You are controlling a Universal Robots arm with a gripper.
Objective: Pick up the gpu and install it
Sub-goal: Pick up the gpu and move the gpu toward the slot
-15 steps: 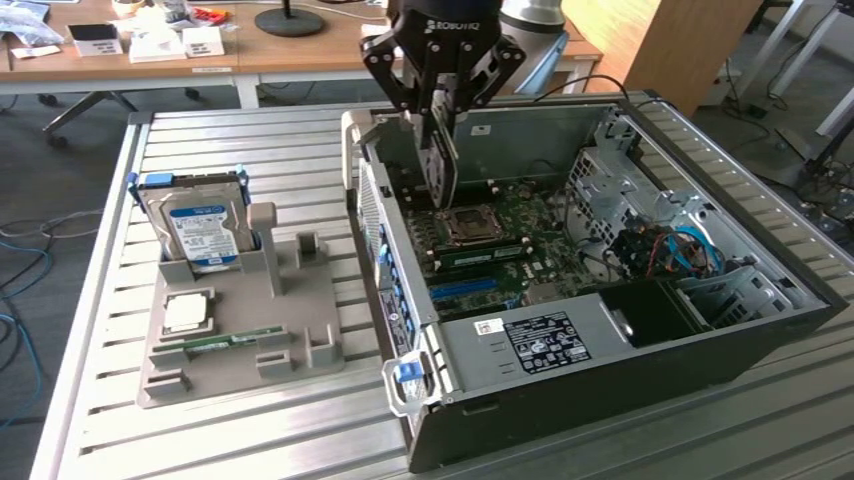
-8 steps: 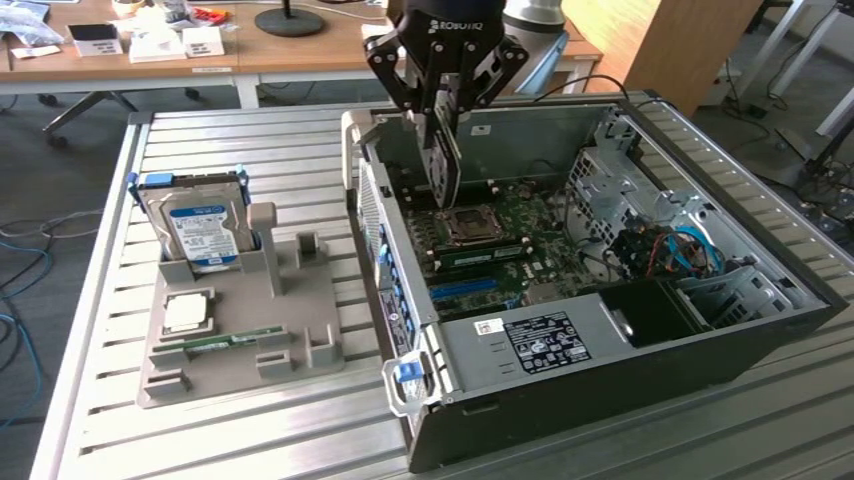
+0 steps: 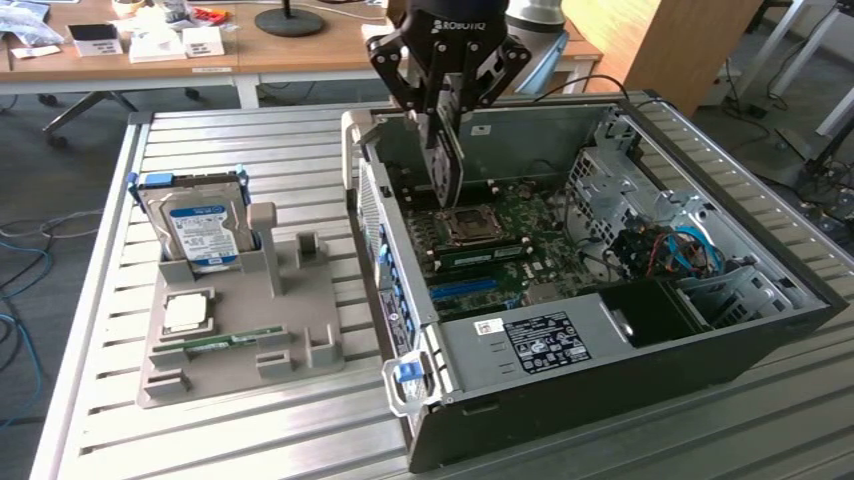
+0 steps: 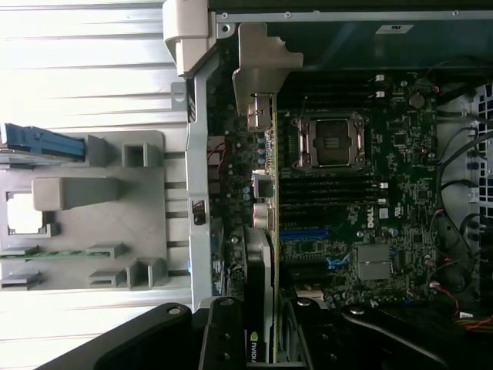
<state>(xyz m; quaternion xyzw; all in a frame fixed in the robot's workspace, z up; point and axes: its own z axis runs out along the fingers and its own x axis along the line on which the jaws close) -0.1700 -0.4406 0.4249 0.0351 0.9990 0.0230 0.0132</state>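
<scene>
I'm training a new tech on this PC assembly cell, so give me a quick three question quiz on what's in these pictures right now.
1. True or false: the gripper is shut on the gpu over the open computer case.
2. The gpu is held: A flat, fan upward; B on edge, hanging downward; C flat, fan downward.
3. What stands upright in the grey holder?
Key: 1 true; 2 B; 3 the hard drive.

gpu (image 3: 447, 170) noted as dark, bracket (image 4: 258, 54) silver. Gripper (image 3: 445, 125) black. Motherboard (image 3: 514, 225) dark green, one slot (image 3: 467, 290) blue. Hard drive (image 3: 180, 203) silver, label (image 3: 204, 242) blue-white, caddy (image 3: 154, 182) blue. Holder tray (image 3: 240, 355) plain grey. Table (image 3: 254, 140) pale, ribbed in slats.
</scene>
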